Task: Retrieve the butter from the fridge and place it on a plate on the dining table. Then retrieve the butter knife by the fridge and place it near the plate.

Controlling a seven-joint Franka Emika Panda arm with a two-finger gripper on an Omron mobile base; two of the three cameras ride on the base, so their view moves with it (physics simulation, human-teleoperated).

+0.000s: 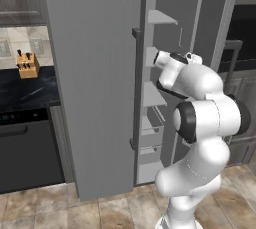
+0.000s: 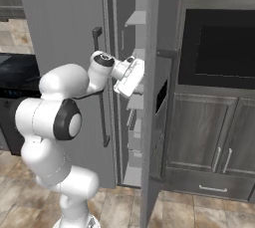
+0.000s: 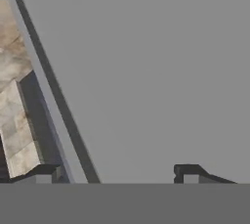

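The fridge [image 1: 95,73] stands with its tall grey right door open and its left door shut, a dark bar handle [image 1: 136,88] on the left door and pale inner shelves [image 1: 152,95] showing in the gap. My arm reaches into that gap between the two doors [image 2: 64,23]. In the hand view my gripper [image 3: 117,175] is open, its dark fingertips [image 3: 190,173] set wide apart with nothing between them, close to a flat grey fridge surface [image 3: 146,71]. The butter is hidden. The plate, the dining table and the butter knife are out of view.
A tan knife block [image 1: 27,65] sits on the black marble counter [image 1: 25,90] to the left of the fridge, above a dark appliance front [image 1: 25,148]. To the right are a black wall oven [image 2: 219,48] and wood-grain cupboards [image 2: 209,132]. Tiled floor [image 3: 14,120] lies below.
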